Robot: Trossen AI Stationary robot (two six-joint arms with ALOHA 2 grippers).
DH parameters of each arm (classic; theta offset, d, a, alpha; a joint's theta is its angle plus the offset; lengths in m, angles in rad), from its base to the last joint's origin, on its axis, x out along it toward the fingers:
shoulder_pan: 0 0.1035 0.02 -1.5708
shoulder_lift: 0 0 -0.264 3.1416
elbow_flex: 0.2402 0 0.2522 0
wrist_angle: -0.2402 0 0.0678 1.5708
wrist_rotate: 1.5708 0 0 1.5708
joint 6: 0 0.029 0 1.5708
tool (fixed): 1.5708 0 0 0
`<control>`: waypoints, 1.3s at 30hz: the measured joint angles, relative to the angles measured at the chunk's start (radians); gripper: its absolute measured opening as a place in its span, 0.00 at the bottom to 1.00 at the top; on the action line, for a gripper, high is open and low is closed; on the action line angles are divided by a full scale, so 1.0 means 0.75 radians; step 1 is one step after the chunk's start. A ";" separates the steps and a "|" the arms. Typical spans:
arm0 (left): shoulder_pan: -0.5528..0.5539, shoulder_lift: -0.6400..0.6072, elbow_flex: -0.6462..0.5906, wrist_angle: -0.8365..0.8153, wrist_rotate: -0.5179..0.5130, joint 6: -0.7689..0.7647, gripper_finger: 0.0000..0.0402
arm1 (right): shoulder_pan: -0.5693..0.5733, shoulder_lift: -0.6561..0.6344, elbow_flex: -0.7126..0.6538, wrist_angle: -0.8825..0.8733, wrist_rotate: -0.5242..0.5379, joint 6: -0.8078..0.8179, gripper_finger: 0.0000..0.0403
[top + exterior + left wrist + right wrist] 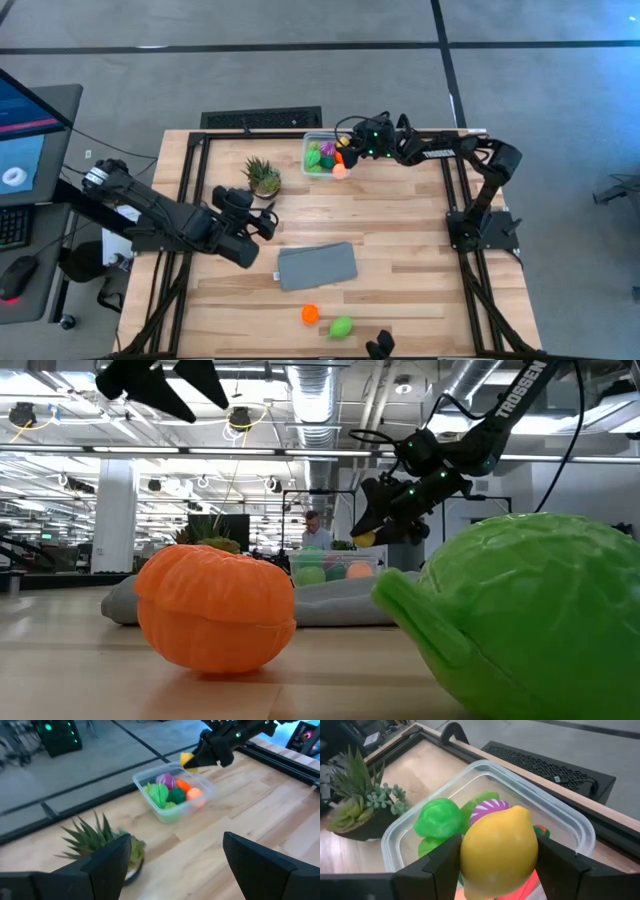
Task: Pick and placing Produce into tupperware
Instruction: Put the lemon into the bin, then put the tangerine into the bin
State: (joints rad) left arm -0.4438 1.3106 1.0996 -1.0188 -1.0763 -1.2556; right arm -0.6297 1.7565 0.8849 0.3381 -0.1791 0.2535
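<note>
The clear tupperware (318, 156) stands at the table's far edge and holds several pieces of produce: green, purple, orange and pink (170, 792). My right gripper (349, 152) hangs just above the tub's right end, shut on a yellow lemon (500, 851). An orange piece (310, 314) and a green piece (341, 326) lie near the front edge; both show large in the low view (215, 610) (530, 620). My left gripper (266, 224) hovers open over the table's left half, near the potted plant (263, 177), with nothing between its fingers. My right gripper pinches the lemon's two sides (467, 857) between its two fingers. The fingers come from the table's right, slanting down. The lemon is lifted clear and hangs over the tub's right end (187, 760), above the produce inside.
A spiky green potted plant (100, 840) stands left of the tub. A flat grey cloth (317, 266) lies in the middle of the table. Black frame rails run along the table's left, right and far sides. Bare wood lies between cloth and tub.
</note>
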 joint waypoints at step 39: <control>0.000 0.001 -0.071 0.139 0.094 0.055 0.76 | 0.046 -0.218 -0.002 -0.047 -0.224 -0.201 0.67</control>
State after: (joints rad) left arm -0.4437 1.3109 1.0466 -0.9146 -1.0060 -1.2140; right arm -0.5953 1.5927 0.8833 0.3026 -0.3472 0.1030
